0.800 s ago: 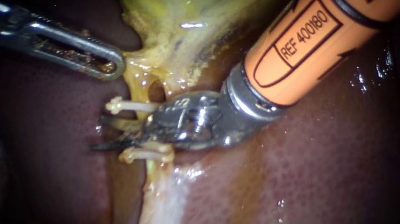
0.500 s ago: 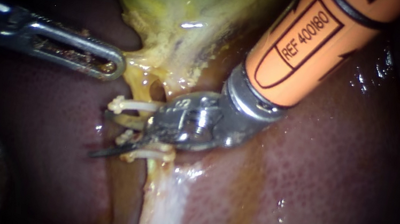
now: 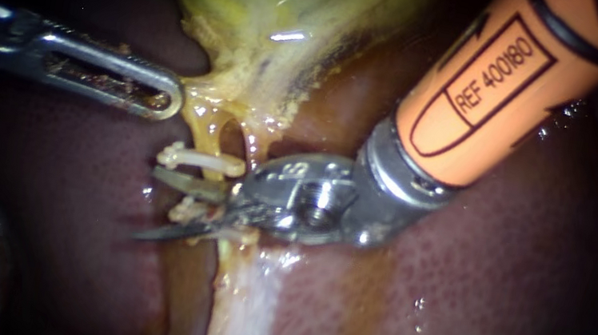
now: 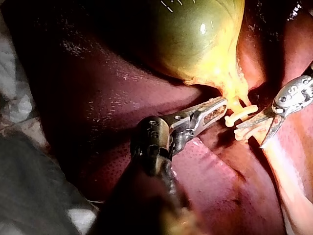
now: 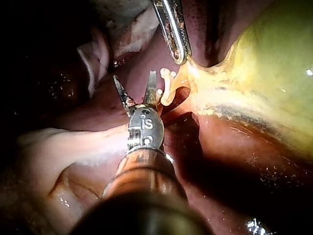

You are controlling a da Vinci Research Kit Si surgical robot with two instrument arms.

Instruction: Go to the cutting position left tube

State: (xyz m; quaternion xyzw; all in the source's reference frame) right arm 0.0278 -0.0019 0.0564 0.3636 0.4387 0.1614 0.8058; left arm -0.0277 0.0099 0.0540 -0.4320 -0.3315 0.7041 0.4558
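The right instrument (image 3: 147, 203), an orange-sleeved shaft ending in two thin dark blades, holds its blades parted astride the left tube (image 3: 207, 136), the yellow strand running from the greenish-yellow gallbladder (image 3: 284, 11) neck over the dark red liver (image 3: 501, 266). The slender steel left instrument (image 3: 169, 95) has its jaws clamped on neck tissue just beside that tube. Hazard: a pale plastic clip (image 3: 186, 211) lies between the parted blades, so closing here could strike the clip or dislodge it rather than cut bare tube.
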